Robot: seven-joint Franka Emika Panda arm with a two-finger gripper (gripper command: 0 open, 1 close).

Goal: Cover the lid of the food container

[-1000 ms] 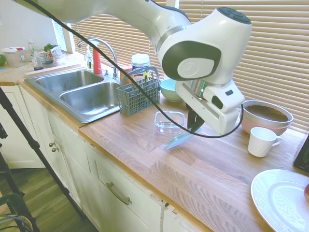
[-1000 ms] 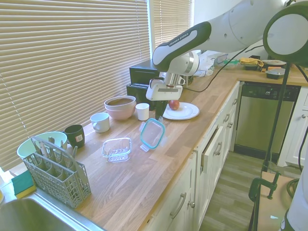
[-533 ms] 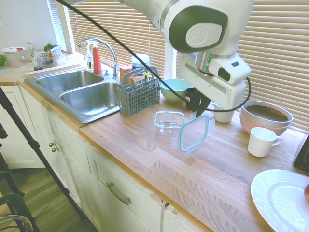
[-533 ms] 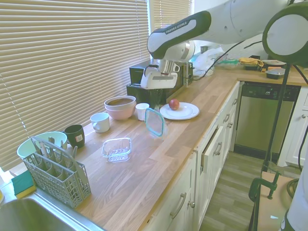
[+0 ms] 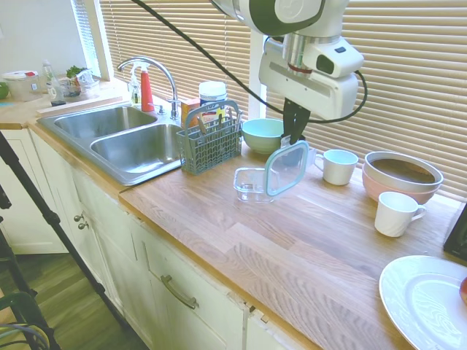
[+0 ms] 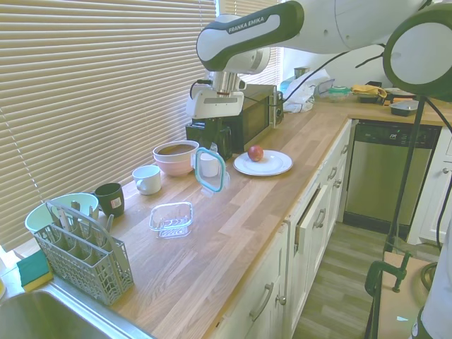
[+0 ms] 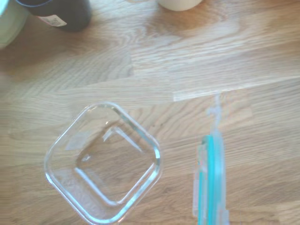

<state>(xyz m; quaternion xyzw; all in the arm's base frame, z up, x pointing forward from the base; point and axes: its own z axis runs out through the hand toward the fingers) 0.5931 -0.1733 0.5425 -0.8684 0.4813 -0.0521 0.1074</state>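
First exterior view: the lid (image 5: pixel 287 168), clear with a teal rim seal, hangs on edge above the wooden counter (image 5: pixel 314 248), pinched at its top edge by the gripper (image 5: pixel 293 137), whose fingers are closed on it. The container (image 5: pixel 252 184), a small clear rounded-square box, stands open on the counter just beside and below the lid. The arm reaches in from above, its wrist pointing straight down. A green bowl (image 5: pixel 263 134) and a grey rack (image 5: pixel 209 145) stand behind the container.

Second exterior view: the lid (image 6: pixel 210 170) hangs in the air, well above the counter (image 6: pixel 233 233), held by the gripper (image 6: pixel 211 146). The container (image 6: pixel 171 218) sits apart from it, nearer the rack (image 6: pixel 82 258).

Wrist view: the container (image 7: pixel 102 162) appears empty, seen from above; the lid (image 7: pixel 210 183) shows edge-on beside it, as a thin teal strip.
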